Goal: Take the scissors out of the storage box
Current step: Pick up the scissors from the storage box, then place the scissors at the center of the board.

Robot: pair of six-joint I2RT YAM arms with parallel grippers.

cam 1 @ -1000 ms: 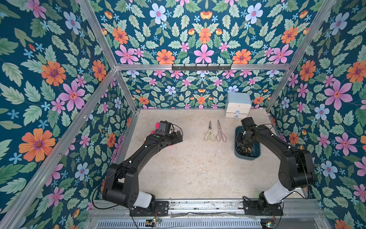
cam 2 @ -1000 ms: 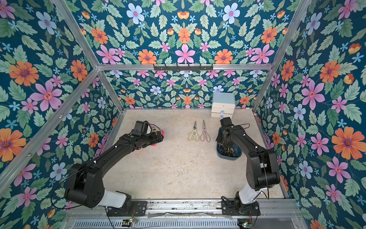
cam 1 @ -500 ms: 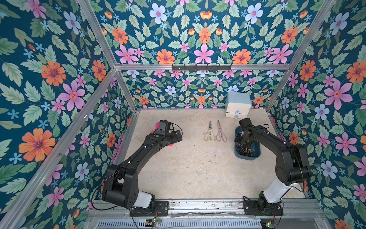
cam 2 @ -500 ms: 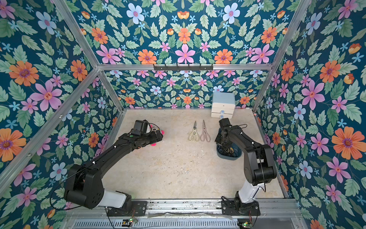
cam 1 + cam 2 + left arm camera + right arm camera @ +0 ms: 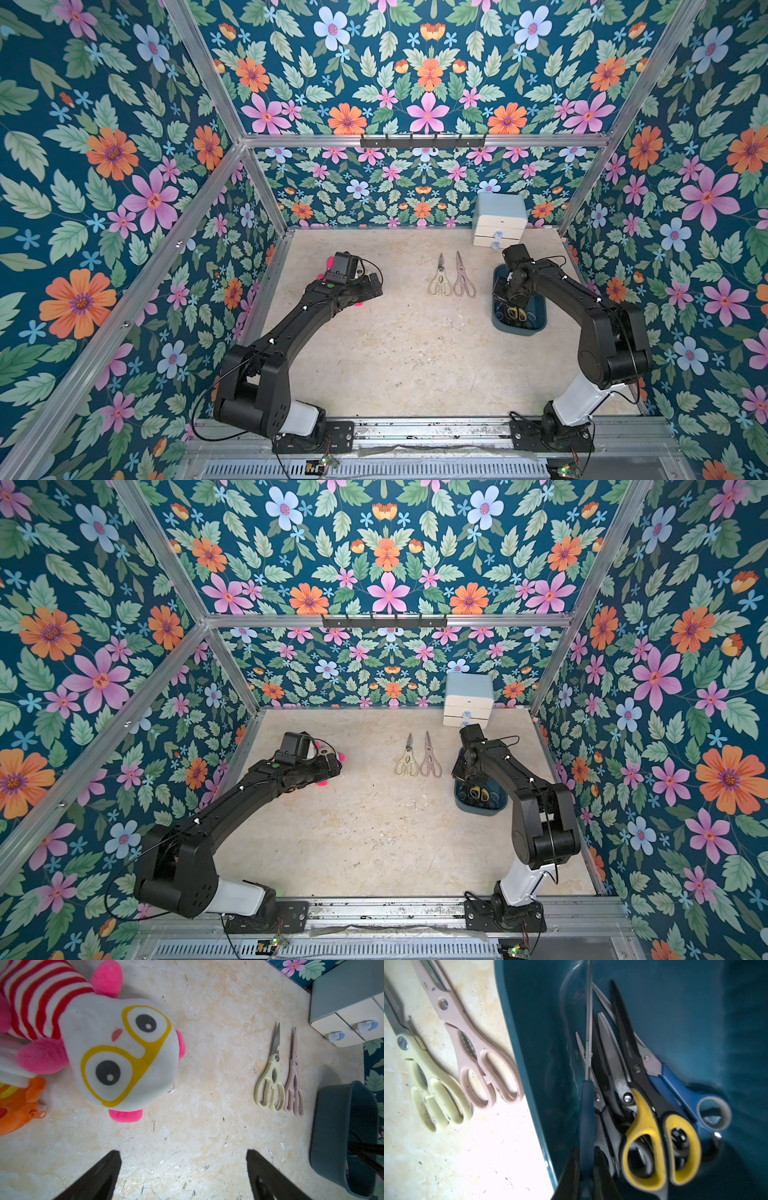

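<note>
Right wrist view: scuffed beige tabletop (image 5: 467, 1157), with the storage box beside it. The right gripper (image 5: 586, 1159) is clamped on the handle of dark-blue scissors (image 5: 586, 1105) standing on edge inside the storage box (image 5: 529, 1043). Just beside its fingers lie yellow-black scissors (image 5: 648, 1126), a blue pair (image 5: 679, 1091) and black pairs (image 5: 607, 1124). Past the box wall, cream shears (image 5: 431, 1093) and pink shears (image 5: 483, 1068) rest on the tabletop. The left gripper (image 5: 184, 1153) gapes wide, empty.

The right gripper (image 5: 586, 1157) is drawn closed compared with a second ago; one pair of dark-blue handled scissors (image 5: 587, 1095) is now pinched on edge between its fingers (image 5: 602, 1167) inside the storage box (image 5: 519, 328); the right arm (image 5: 573, 291) is shifted slightly toward the table's middle
</note>
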